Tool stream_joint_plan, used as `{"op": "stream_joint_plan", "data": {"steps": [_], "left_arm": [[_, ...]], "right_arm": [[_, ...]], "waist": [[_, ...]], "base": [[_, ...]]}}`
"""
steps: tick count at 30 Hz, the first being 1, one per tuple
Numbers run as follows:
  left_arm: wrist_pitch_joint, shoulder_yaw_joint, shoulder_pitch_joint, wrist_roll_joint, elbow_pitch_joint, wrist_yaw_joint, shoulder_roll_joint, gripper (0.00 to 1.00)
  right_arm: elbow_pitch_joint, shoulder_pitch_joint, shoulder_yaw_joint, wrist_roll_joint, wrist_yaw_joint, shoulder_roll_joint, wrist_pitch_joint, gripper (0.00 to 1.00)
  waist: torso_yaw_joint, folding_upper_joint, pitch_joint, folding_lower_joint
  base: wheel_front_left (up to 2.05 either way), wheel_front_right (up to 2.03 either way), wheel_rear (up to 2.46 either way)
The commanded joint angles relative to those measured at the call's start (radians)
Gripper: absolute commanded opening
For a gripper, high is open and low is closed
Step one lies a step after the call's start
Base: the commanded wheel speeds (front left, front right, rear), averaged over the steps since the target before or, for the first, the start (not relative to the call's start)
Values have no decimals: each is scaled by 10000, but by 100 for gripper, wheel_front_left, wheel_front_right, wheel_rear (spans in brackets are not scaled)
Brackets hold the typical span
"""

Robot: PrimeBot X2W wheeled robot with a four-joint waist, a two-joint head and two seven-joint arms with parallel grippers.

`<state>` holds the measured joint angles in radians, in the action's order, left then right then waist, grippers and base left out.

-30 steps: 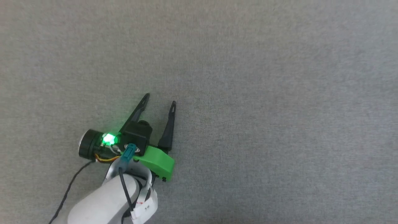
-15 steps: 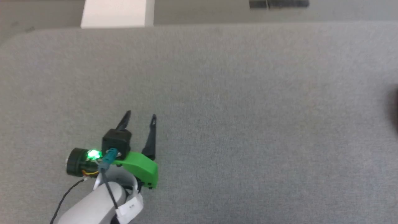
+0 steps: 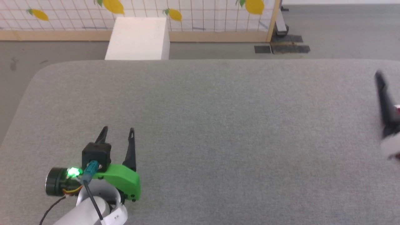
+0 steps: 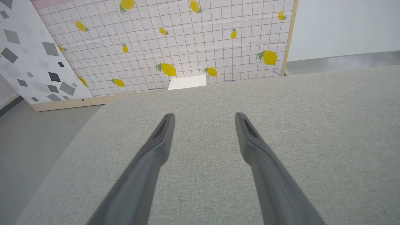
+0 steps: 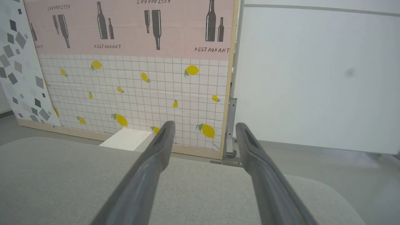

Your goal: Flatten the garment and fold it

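Note:
The garment is almost out of view. My left gripper point(image 3: 118, 129) hovers well above the grey fabric-covered table point(image 3: 218, 125) at its near left, open, with nothing between its fingers. The left wrist view shows the same open gripper point(image 4: 204, 115) over bare grey fabric. At the right edge of the head view one blurred dark finger point(image 3: 383, 97) of my right gripper stands over the table. In the right wrist view the right gripper point(image 5: 205, 125) is open and empty, pointing past the table's far rounded corner.
A white box point(image 3: 137, 37) stands on the floor just beyond the table's far edge. Behind it is a lemon-patterned grid screen point(image 3: 200, 15) with a wooden frame. A white panel point(image 5: 312, 78) stands to the right of the screen.
The head camera has tilted up, bringing the table's far edge, the box and the screen into view. A right gripper finger has come in at the right edge. Both grippers stay open.

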<state>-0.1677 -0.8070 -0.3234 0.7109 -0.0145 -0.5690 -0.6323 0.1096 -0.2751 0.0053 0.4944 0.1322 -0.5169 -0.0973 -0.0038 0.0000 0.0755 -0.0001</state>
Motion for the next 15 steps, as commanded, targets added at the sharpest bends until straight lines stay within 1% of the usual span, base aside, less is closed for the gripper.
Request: {"op": "stream_joint_plan", "data": {"steps": [1, 5, 7, 11, 15], "left_arm": [[-23, 53, 221, -64, -61, -133, -70, 100], [-130, 37, 493, -67, -131, -231, -155, 100], [-188, 13, 621, -81, -139, -274, -175, 100], [-162, -144, 811, -167, -30, -400, -174, 100], [-204, -251, 917, -247, 75, -516, -84, 100]], "right_arm": [[-207, 514, -302, -367, -15, 471, -67, 100], [-664, 1612, -1110, -1281, -15, 1814, 77, 100], [-968, 2038, -1280, -1705, -15, 2442, 195, 100], [-1422, 2752, -1210, -2563, -15, 3058, 413, 100], [-1428, 3303, -1177, -3298, -15, 3306, 473, 100]], "waist": [[132, 0, -214, 1], [167, 0, -364, 1], [169, 0, -423, 1], [220, 0, -469, 1], [290, 0, -459, 1]], "base": [[0, 0, 0], [0, 0, 0], [0, 0, 0], [0, 0, 0], [0, 0, 0]]}}
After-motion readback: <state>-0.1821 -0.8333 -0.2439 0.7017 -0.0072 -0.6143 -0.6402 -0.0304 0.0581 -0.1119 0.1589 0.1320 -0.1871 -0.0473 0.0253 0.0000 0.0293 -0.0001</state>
